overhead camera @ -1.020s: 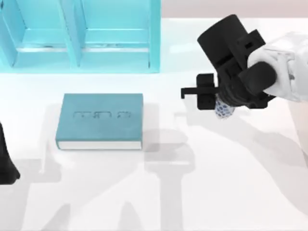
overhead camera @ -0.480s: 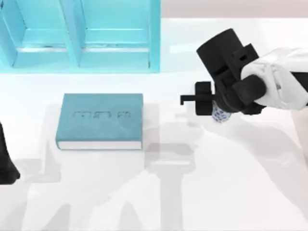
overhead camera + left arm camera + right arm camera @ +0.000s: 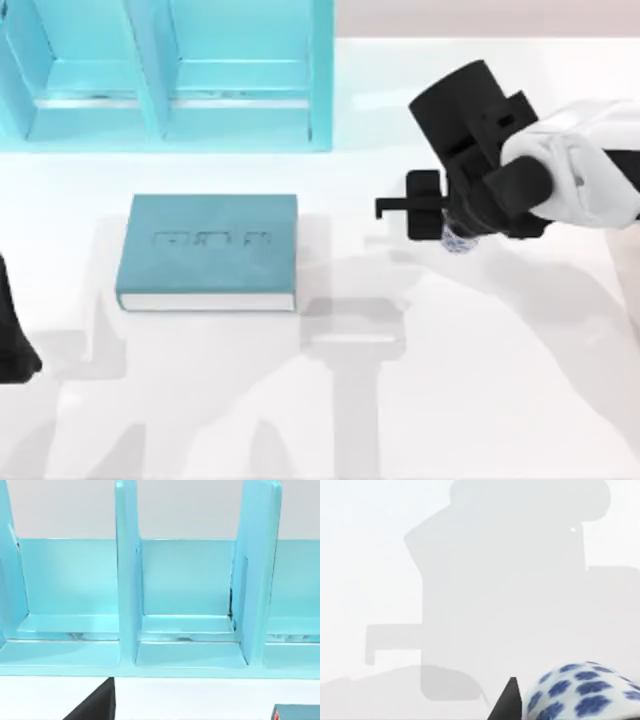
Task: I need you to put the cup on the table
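Observation:
The cup point(image 3: 457, 240), small and white with blue flowers, peeks out from under my right arm's black wrist at the right of the table point(image 3: 480, 380). My right gripper point(image 3: 452, 232) is shut on it and holds it upright just over the white surface. In the right wrist view the cup's patterned side point(image 3: 580, 692) sits beside one dark fingertip point(image 3: 507, 704), with the arm's shadow spread on the table point(image 3: 380, 555) below. My left arm point(image 3: 12, 340) is parked at the left edge.
A teal book point(image 3: 208, 250) lies flat left of centre. The light-blue shelf unit point(image 3: 170, 75) stands along the back left, and the left wrist view looks into the shelf unit's compartments point(image 3: 190, 605). Bare table stretches in front of the cup.
My right gripper has shifted a little toward the front with the cup and less of the cup shows under the wrist. The left arm has not moved.

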`<state>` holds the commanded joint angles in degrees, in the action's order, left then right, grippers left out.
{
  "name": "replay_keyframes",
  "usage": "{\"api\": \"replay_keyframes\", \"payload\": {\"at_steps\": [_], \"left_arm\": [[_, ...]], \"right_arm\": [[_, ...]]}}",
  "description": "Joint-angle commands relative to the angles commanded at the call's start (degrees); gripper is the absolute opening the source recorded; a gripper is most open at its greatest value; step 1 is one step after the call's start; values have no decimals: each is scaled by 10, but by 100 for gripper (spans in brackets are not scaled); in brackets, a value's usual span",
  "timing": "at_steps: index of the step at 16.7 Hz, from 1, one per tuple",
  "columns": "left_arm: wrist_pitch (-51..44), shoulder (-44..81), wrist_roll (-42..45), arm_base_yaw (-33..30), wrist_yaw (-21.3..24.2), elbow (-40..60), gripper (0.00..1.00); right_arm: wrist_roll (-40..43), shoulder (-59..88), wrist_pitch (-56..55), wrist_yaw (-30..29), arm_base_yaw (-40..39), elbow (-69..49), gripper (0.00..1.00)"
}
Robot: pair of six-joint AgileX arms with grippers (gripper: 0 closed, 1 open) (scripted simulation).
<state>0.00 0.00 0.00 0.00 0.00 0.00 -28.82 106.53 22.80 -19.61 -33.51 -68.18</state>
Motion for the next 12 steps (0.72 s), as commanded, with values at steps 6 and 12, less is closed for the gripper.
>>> {"api": "replay_keyframes", "payload": {"at_steps": [6, 12], "left_arm": [[0, 0, 0, 0, 0, 0, 100], [0, 0, 0, 0, 0, 0, 100]], "right_arm": [[0, 0, 0, 0, 0, 0, 98], [0, 0, 0, 0, 0, 0, 100]]}}
